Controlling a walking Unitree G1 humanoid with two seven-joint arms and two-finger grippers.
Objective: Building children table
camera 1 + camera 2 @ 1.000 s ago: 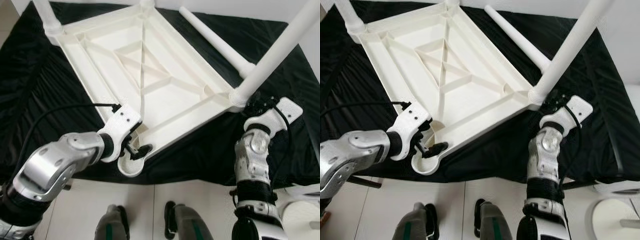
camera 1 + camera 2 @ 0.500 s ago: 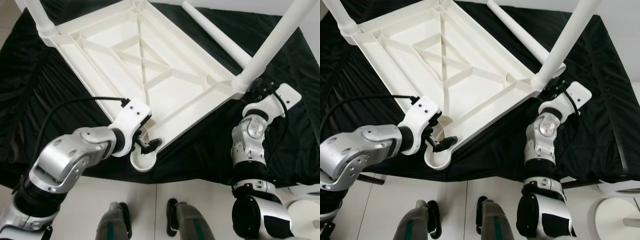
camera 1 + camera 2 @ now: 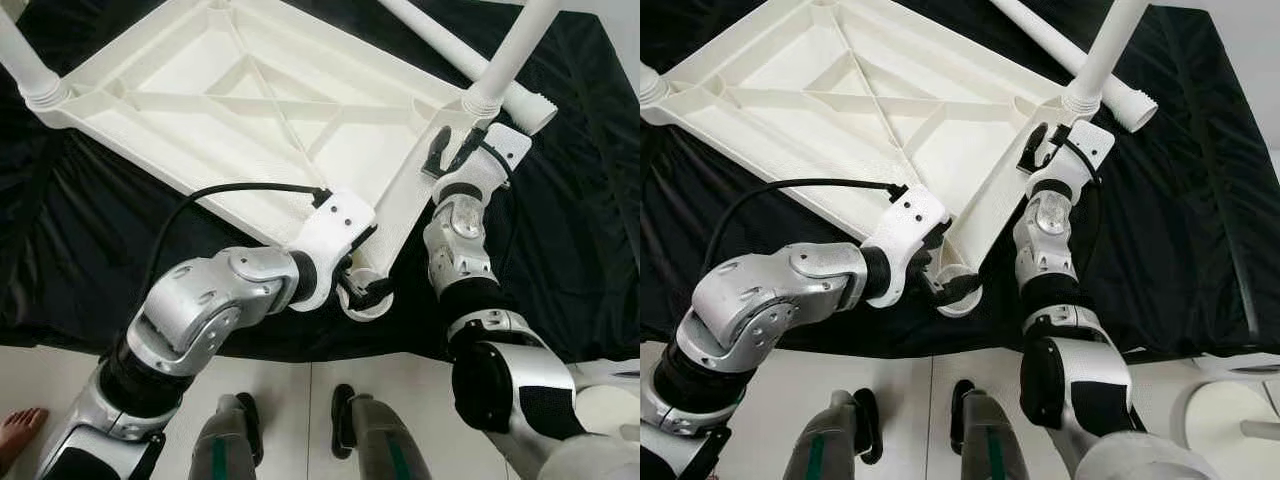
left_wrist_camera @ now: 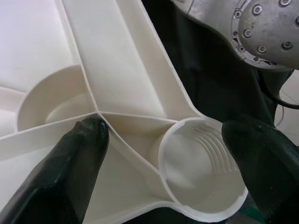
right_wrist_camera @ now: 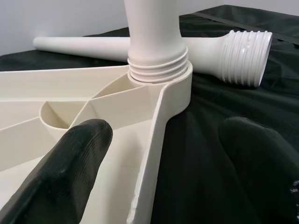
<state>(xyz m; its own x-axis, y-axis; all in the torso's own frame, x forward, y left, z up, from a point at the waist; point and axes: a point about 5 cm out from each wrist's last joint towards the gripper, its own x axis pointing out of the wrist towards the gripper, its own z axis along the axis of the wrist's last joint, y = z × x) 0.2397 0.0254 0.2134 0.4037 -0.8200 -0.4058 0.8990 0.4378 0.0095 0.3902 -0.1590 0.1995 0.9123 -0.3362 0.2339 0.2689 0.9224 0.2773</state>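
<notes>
Tabletop point(image 3: 250, 100) lies upside down on black cloth point(image 3: 80, 240). Legs are screwed in at 2 corners; near socket point(image 4: 201, 170) empty, spare leg point(image 5: 140, 46) loose beyond. My left claw point(image 3: 362, 291) & right claw point(image 3: 452, 150): both apart, straddling rim.

screwed-in leg point(image 3: 505, 50) cut off above, bare foot point(image 3: 15, 430) cropped

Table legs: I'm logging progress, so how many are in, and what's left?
Done: two legs stand in corner sockets of the upturned white tabletop, one by the right gripper, one at the far left corner. In hand: the left gripper, fingers open, straddles the empty threaded socket. Left: the loose leg on the black cloth still needs screwing in. The fourth corner is out of frame.
</notes>
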